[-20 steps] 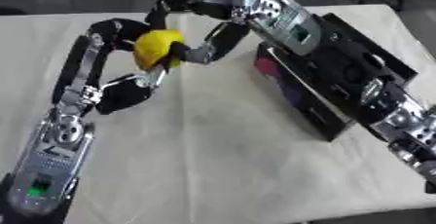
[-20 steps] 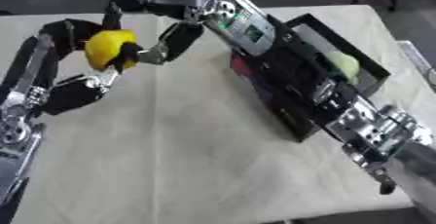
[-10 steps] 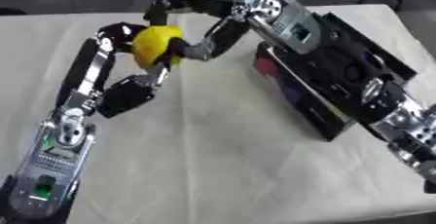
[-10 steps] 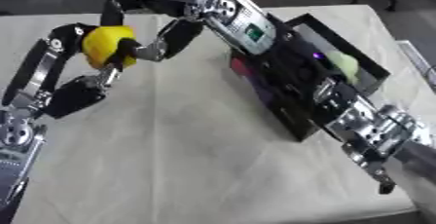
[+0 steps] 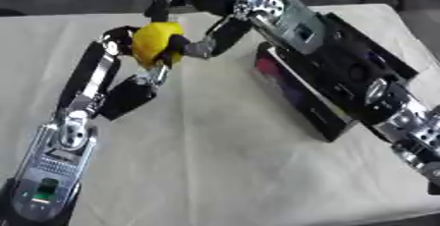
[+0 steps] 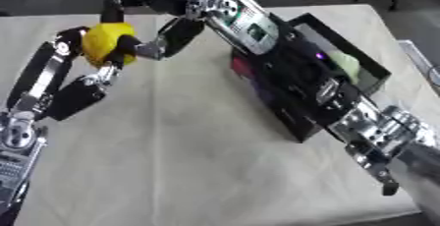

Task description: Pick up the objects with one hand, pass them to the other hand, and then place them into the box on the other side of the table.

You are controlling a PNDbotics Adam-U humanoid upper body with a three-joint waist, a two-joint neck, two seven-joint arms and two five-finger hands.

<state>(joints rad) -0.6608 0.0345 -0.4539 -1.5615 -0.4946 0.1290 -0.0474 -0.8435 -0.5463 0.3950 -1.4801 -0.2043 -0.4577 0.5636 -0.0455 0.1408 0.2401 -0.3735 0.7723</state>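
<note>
A round yellow object (image 5: 151, 41) hangs above the table's far left part, caught between both hands. My left hand (image 5: 119, 38) comes up from the lower left and curls round its left and underside. My right hand (image 5: 203, 47) reaches down from the top, its arm arching over the box, and a dark finger (image 5: 175, 48) lies across the object's right face. The black box (image 6: 296, 117) stands on the right of the table, partly hidden by my right arm. Inside it lies a pale green thing (image 6: 347, 66).
A cream cloth (image 5: 215, 161) covers the table, bare in the middle and front. My right arm (image 5: 378, 102) runs along the box top to the lower right corner. The table's far edge meets a dark background.
The yellow object has crept slightly up and left with both hands still on it. The arms have hardly moved.
</note>
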